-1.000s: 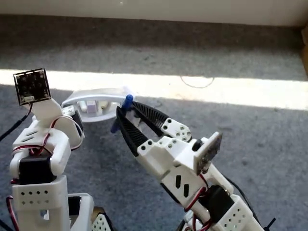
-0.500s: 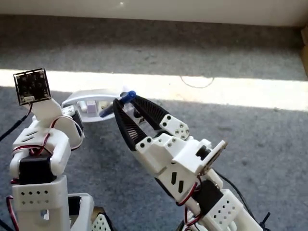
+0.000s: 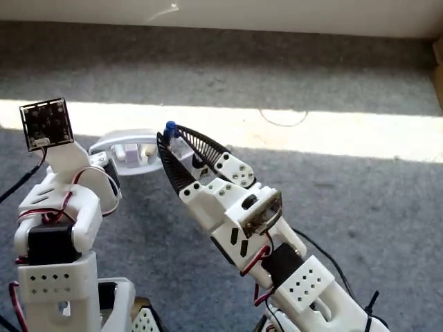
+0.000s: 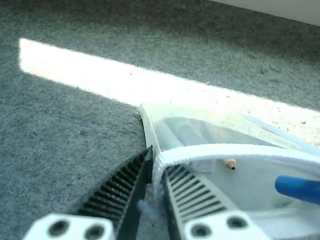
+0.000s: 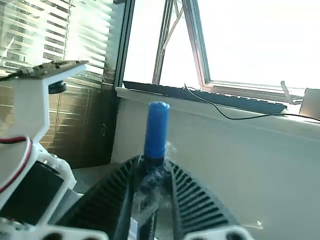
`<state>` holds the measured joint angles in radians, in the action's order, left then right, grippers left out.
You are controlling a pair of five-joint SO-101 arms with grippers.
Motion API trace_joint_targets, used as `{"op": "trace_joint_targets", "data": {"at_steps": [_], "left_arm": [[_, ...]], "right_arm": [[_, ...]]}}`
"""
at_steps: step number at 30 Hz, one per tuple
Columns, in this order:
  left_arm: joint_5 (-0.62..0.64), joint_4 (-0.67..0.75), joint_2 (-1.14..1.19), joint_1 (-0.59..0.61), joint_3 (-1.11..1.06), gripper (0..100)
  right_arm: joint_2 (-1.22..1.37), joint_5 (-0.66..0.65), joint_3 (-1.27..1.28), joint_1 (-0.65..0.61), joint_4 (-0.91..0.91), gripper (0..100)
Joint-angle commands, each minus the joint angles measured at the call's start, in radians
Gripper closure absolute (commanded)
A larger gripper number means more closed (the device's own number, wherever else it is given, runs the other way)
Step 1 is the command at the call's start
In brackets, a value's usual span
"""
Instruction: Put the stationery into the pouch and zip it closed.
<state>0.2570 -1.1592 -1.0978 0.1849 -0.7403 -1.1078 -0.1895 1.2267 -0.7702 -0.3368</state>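
Grey carpet (image 3: 360,194) for a work surface, crossed by a bright band of sunlight (image 3: 332,131). Nearest, along the lower edge of the high view, two white arms side by side. On the left one, the left gripper (image 4: 156,162), black ribbed fingers pinched tight on the white rim of the pouch (image 4: 240,150), at one end of its gaping mouth. On the other, the right gripper (image 3: 168,133), clenched around a blue pen (image 5: 156,127), gripped partway along the barrel and standing up between the fingers in the right wrist view. Pen at the pouch's open mouth, toward the end away from the left gripper; inside or just over the rim, impossible to tell. Inside the pouch, a small white-and-lilac item (image 3: 130,152). Farther out, a thin cable (image 3: 280,119) looped on the sunlit strip. Beyond that, shaded carpet up to a pale wall base (image 3: 277,14).
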Motion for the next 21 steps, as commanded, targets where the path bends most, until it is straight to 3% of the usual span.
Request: {"op": "trace_joint_targets", "data": {"at_steps": [1,8,17,21], "left_arm": [[-0.009,0.008,-0.021,-0.01,0.019,99],[-0.011,0.006,-0.021,-0.002,0.019,99],[-0.011,0.005,-0.021,0.019,0.018,99],[-0.011,0.005,-0.021,0.019,0.018,99]], "right_arm": [[0.021,-0.098,-0.008,-0.042,-0.018,99.4],[0.108,-0.288,-0.007,-0.111,-0.016,99.4],[0.131,-0.296,-0.007,-0.111,-0.016,98.7],[0.131,-0.292,0.012,-0.11,-0.016,89.0]]}}
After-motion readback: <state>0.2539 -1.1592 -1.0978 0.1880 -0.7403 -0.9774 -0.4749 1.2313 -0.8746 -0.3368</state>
